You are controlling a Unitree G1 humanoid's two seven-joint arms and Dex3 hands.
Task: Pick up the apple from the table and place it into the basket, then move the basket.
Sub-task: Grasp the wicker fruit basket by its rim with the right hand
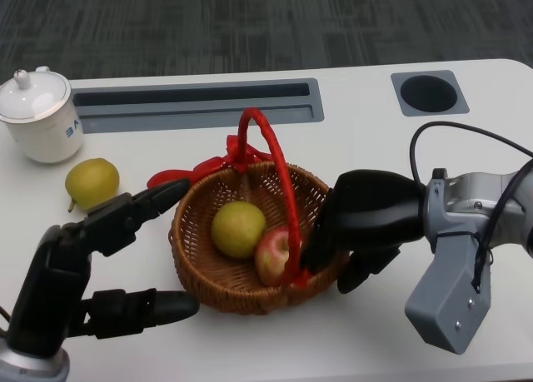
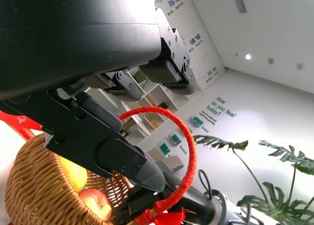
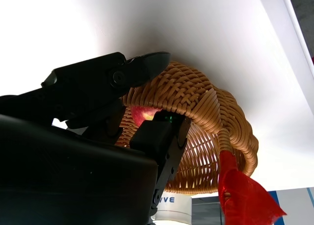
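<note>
Apple (image 1: pixel 271 255) already lies inside the wicker basket (image 1: pixel 200 257) at the middle of the white table (image 1: pixel 350 95), beside a yellow-green pear (image 1: pixel 238 229), so the placing step looks finished and moving the basket appears to be in hand. Right hand (image 1: pixel 362 224) grasps the basket's near rim by the foot of the red handle (image 1: pixel 279 161), fingers over the wicker edge. Left hand (image 1: pixel 100 265) hovers just beside the opposite wall, fingers spread and holding nothing. The next move likely calls for a steady slide or lift that keeps the basket level. A second pear (image 1: pixel 92 182) and a lidded white cup (image 1: pixel 40 116) stand apart at the table's left.
</note>
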